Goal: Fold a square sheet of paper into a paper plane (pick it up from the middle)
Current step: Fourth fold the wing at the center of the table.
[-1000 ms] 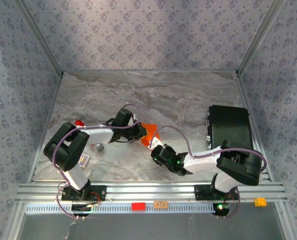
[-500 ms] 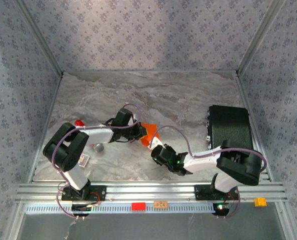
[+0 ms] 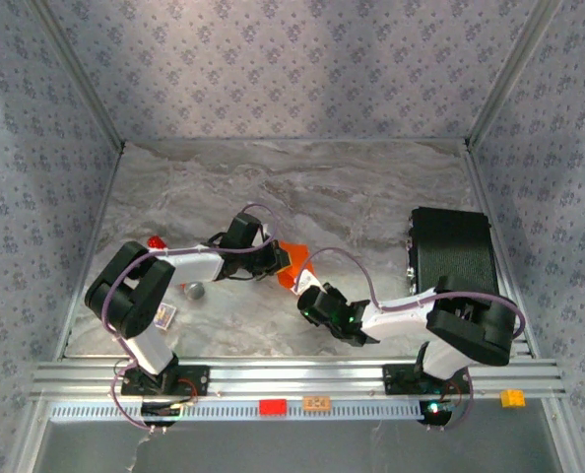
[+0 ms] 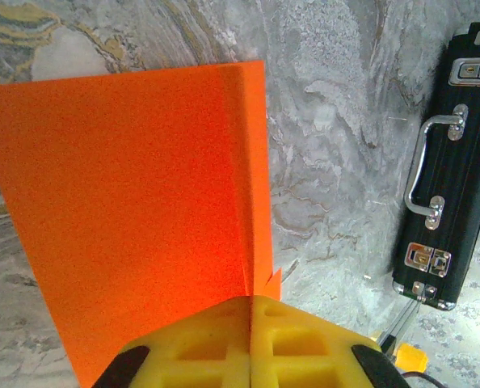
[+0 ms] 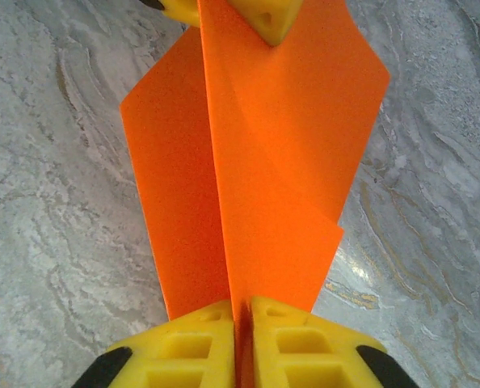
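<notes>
Closer, right wrist shows opposing fingers [image 5: 193, 343] pinching orange paper [image 5: 272, 162].

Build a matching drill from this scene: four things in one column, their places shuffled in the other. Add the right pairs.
Things
1. orange paper
2. black case
3. white card
4. yellow block

Places
A. on the front rail, at its right end
B. lying flat on the right side of the table
C. pinched by the left gripper and the right gripper
D. on the table beside the left arm

Pairs: 1-C, 2-B, 3-D, 4-A
</notes>
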Available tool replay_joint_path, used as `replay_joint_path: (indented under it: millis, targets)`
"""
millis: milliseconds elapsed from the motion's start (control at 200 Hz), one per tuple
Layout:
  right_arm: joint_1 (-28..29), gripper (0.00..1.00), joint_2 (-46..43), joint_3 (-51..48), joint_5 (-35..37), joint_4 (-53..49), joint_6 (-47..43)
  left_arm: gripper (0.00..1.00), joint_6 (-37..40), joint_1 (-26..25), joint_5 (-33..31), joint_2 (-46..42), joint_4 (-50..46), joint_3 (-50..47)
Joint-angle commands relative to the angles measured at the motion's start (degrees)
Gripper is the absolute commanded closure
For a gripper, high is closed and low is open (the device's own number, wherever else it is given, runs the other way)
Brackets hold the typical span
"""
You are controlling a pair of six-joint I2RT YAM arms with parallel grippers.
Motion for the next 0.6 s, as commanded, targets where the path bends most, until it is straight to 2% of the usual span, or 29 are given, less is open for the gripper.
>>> replay_joint_path:
  millis: [0, 150, 305, 595]
  targets:
    - [-0.3, 0.88, 0.6, 1.5, 0.7, -1.4, -0.1, 0.92, 1.0, 0.4, 0.8, -1.9, -0.7, 1.3]
    - [-0.4, 0.91, 0.3, 1.4, 0.2, -1.6, 0.7, 0.89, 1.1, 0.4, 0.5, -2.2, -1.1, 1.4]
    - [-0.7, 0.92, 0.3, 1.5, -0.4, -1.4, 1.5, 0.8, 1.2, 0.4, 0.0, -2.7, -1.3, 1.1]
    - [-1.1, 0.82, 0.2, 2.1, -1.4, -1.2, 1.8, 0.86, 1.3, 0.4, 0.3, -2.6, -1.1, 0.9]
